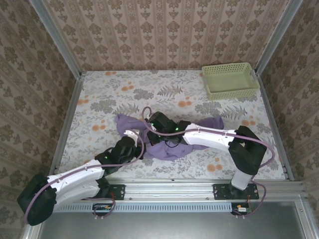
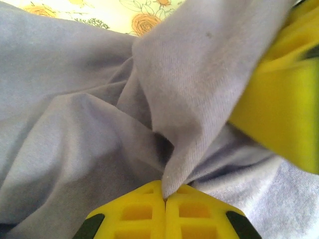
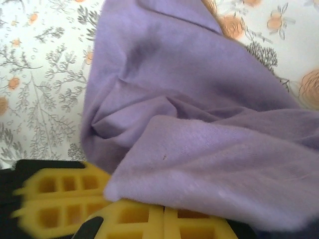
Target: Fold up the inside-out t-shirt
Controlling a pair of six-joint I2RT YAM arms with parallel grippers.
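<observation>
Mid-table, the inside-out t-shirt (image 1: 167,151) lies bunched, long axis left-to-right; left gripper (image 2: 164,199) pinches a fold beside the right gripper (image 3: 163,211), clamped, seemingly on cloth too.

We set the top external camera above and behind the arm bases. It looks down and forward over the whole table (image 1: 99,94) from well back. We carry the left wrist camera just behind the left gripper (image 2: 164,198), facing along its fingers, very close to the inside-out t-shirt (image 2: 75,149). The right wrist camera sits likewise behind the right gripper (image 3: 163,214), equally close. All three views share the t-shirt and the table's floral surface.
</observation>
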